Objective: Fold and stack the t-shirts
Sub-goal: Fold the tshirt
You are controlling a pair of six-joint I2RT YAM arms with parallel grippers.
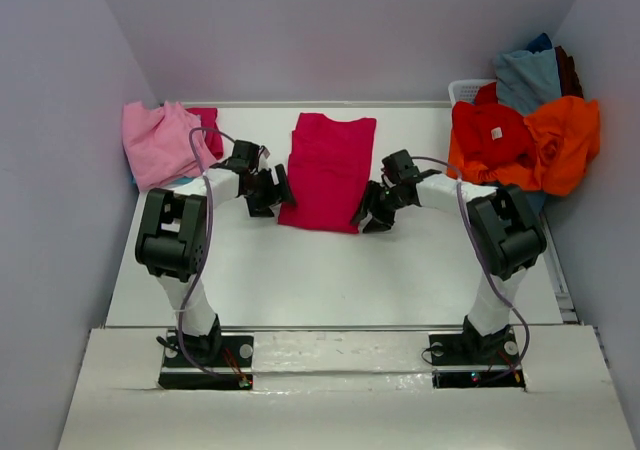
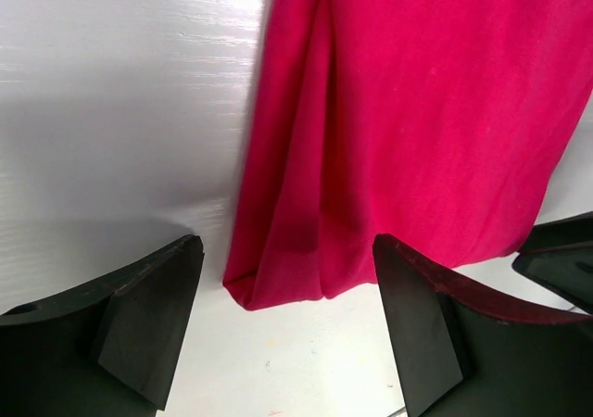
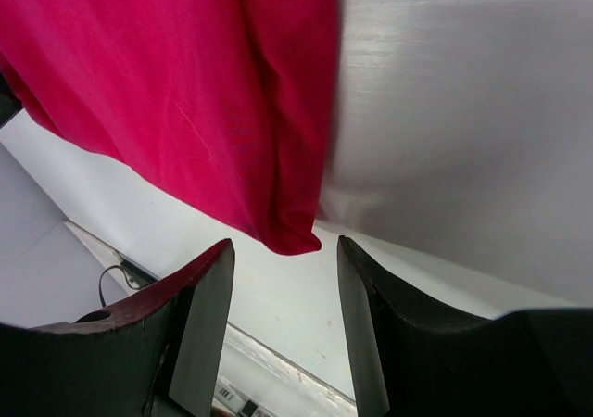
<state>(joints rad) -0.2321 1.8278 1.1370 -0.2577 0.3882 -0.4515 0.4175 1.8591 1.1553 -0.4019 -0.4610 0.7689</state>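
Note:
A crimson-magenta t-shirt lies folded into a long strip in the middle of the white table. My left gripper hovers at the strip's near left corner, jaws open and empty on either side of that corner. At the near right corner my right gripper also stands open, nothing between its fingers. A light pink t-shirt lies bunched at the far left. Red, orange and grey-blue t-shirts are heaped at the far right.
A white basket sits under the heap at the far right. Purple walls close in the table on three sides. The arm bases stand at the near edge.

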